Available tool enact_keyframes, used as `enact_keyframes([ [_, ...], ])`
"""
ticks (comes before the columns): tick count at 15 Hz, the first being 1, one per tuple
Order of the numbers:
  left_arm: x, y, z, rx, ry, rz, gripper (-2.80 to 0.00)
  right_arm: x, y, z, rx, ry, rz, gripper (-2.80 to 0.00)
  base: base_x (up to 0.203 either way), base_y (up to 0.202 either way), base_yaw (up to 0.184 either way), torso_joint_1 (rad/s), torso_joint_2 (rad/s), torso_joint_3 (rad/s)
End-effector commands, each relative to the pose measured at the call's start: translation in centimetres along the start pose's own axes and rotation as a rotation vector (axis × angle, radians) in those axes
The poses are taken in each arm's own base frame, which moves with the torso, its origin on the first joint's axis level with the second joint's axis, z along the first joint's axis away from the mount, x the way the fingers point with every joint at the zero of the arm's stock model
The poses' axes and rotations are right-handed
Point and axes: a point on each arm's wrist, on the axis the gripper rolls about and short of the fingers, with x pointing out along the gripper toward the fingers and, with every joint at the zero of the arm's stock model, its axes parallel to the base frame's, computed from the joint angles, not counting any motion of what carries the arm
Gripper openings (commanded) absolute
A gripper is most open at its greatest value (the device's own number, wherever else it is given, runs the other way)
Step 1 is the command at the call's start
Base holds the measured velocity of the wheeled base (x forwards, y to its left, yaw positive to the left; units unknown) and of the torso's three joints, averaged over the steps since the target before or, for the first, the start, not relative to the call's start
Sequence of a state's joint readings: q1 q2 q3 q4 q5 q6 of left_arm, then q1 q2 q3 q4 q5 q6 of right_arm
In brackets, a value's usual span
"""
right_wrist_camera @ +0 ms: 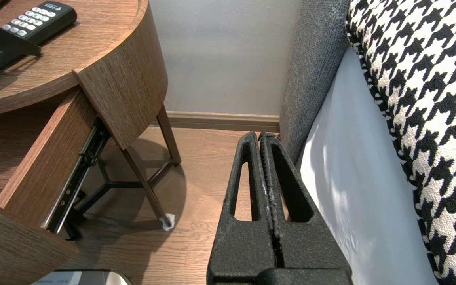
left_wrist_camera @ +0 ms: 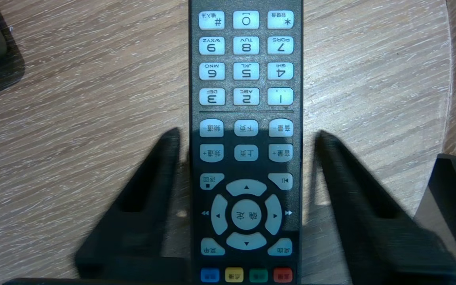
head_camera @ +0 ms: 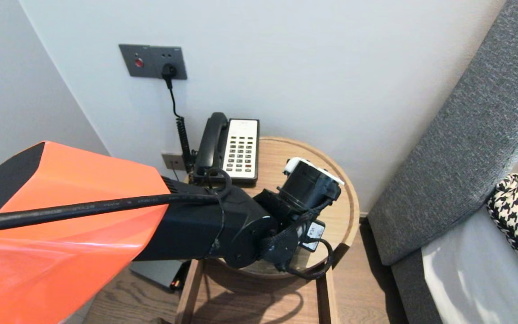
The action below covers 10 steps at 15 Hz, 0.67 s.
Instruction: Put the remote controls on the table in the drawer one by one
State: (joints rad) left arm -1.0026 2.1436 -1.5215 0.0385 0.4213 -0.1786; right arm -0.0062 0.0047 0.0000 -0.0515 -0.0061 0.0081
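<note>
My left hand (left_wrist_camera: 247, 136) hangs open astride the slim black plastic remote control (left_wrist_camera: 246, 71), which lies flat on the round wooden counter (left_wrist_camera: 73, 138). I'd centre the fingers and close squarely on its long edges. My right hand (right_wrist_camera: 260, 136), closed, sits low beside the grey upholstered headboard (right_wrist_camera: 315, 59).

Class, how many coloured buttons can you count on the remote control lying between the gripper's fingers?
4, in one row across the remote control, at the end nearest the left gripper's wrist: blue button, yellow button, green button, red button. More may lie beyond the picture's edge.
</note>
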Motion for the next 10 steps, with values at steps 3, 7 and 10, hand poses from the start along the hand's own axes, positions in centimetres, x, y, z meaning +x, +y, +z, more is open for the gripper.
enact_keyframes([
  [3,-0.8,0.2,0.3,-0.003,-0.013,0.001,-2.80,0.2,0.0,-0.7,-0.001,0.026,0.000,-2.80,0.000,0.000,0.000,0.000,0.00,0.000],
  [7,-2.7,1.0,1.7,-0.022,-0.056,-0.004,-2.80,0.2,0.0,-0.7,0.001,0.025,0.000,-2.80,0.000,0.000,0.000,0.000,0.00,0.000],
  [10,-4.7,1.9,2.6,-0.027,-0.068,-0.005,-2.80,0.2,0.0,-0.7,-0.001,0.026,0.000,-2.80,0.000,0.000,0.000,0.000,0.00,0.000],
])
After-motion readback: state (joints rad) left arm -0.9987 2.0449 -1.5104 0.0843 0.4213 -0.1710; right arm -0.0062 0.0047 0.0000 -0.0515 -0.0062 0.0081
